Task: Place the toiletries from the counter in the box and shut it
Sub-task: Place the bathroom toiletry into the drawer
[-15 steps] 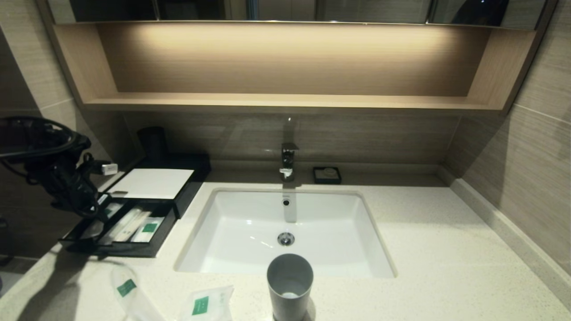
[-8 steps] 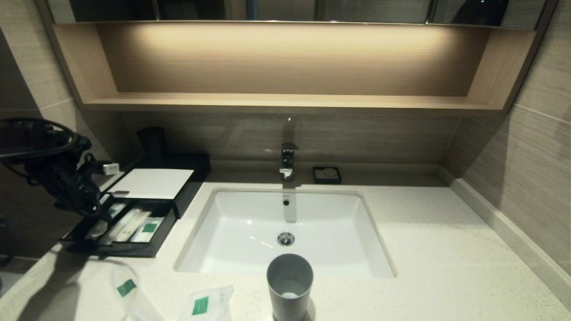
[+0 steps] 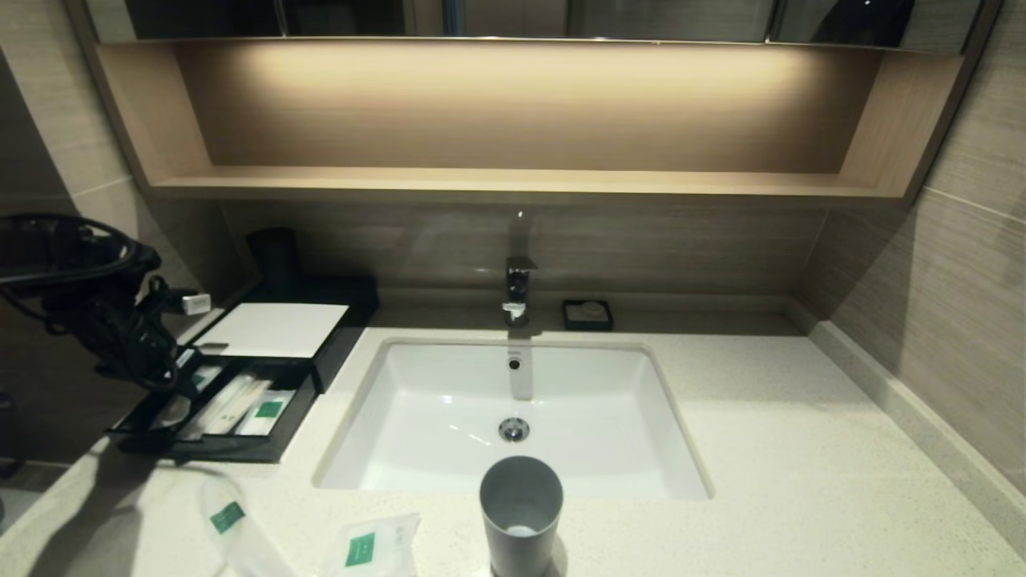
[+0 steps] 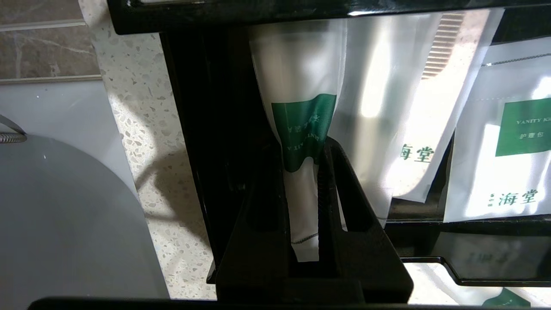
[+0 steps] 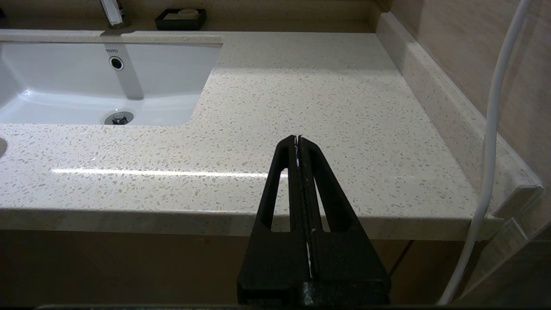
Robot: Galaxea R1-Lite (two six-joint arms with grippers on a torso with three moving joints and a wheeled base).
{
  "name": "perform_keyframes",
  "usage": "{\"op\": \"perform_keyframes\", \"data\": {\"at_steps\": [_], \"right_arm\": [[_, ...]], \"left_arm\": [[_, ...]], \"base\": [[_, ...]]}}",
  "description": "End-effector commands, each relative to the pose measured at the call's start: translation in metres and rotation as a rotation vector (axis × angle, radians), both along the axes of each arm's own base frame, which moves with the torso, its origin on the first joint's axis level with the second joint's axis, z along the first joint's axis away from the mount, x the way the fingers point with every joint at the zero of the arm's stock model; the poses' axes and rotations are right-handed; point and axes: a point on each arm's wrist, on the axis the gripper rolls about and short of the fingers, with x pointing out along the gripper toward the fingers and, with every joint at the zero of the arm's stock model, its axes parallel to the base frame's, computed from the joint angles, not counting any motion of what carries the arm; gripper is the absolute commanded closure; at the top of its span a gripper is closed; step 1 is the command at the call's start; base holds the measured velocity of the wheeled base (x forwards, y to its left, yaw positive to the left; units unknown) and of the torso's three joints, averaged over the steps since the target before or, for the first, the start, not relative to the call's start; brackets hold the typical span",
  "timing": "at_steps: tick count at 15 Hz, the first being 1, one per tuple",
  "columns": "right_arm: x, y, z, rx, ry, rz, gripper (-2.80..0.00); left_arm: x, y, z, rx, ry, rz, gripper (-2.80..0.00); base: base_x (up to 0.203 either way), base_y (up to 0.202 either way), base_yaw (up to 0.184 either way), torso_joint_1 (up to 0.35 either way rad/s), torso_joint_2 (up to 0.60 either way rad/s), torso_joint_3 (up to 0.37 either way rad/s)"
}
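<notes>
Speckled stone counter (image 3: pixel 761 449), glossy; translucent plastic packet (image 4: pixel 301 129)

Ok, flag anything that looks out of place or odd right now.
Two packets lie on the counter near its front edge, outside the open box. The left gripper holds a narrow packet over the drawer. The right gripper is parked. Nothing spilled or damaged.

open counter (image 3: pixel 769 449) right of the sink (image 3: pixel 417 417); grey cup (image 3: pixel 521 513) stands at its front edge.
</notes>
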Motion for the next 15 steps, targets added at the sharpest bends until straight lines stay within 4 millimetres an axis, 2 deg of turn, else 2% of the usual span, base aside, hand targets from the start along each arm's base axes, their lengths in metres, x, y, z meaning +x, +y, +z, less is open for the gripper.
{"op": "perform_keyframes", "data": {"at_steps": [1,4,5,10,15], "right_arm": [[0.000,0.000,0.000,-0.001,0.002,0.001,0.00],[0.000,0.000,0.000,0.000,0.002,0.001,0.00],[0.000,0.000,0.000,0.000,0.002,0.001,0.00],[0.000,0.000,0.000,0.000,0.002,0.001,0.00],[0.000,0.000,0.000,0.000,0.002,0.001,0.00]], "left_arm": [[0.000,0.001,-0.001,0.001,0.005,-0.002,0.00],[0.000,0.000,-0.001,-0.004,0.006,-0.004,0.00],[0.000,0.001,-0.001,-0.001,0.007,-0.006,-2.80],[-0.002,0.000,0.001,-0.005,0.008,-0.004,-2.80],[-0.008,-0.003,0.013,-0.018,-0.013,-0.010,-2.80]], "base": [[0.000,0.000,0.000,0.000,0.00,0.000],[0.000,0.000,0.000,0.000,0.00,0.000],[0.000,0.000,0.000,0.000,0.00,0.000],[0.000,0.000,0.000,0.000,0.00,0.000],[0.000,0.000,0.000,0.000,0.00,0.000]]}}
